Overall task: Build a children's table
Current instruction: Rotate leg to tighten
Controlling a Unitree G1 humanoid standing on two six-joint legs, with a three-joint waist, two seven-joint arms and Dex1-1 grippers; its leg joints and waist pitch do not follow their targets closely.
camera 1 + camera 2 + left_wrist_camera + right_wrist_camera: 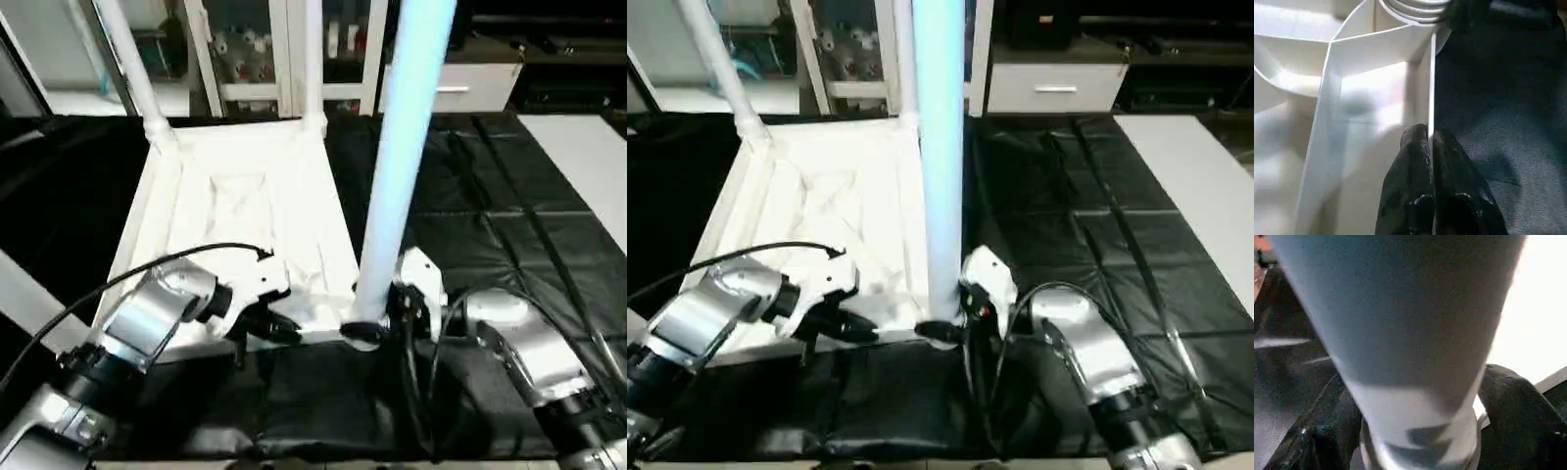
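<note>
My right claw (377, 328) grips the upright leg (402, 157) at the upturned table's (245, 211) five o'clock corner. My left claw (1431, 142) pinches its near rim shut. I should keep the leg plumb and press straight down.

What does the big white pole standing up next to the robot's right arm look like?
The leg is a long, smooth white plastic-looking tube, tinted bluish, with a ringed collar at its bottom. It stands nearly upright in the near right corner socket of the upside-down white tabletop, and its top runs out of the picture. The right tool has a black finger on each side of its base. Two more legs stand in the far corners.
</note>
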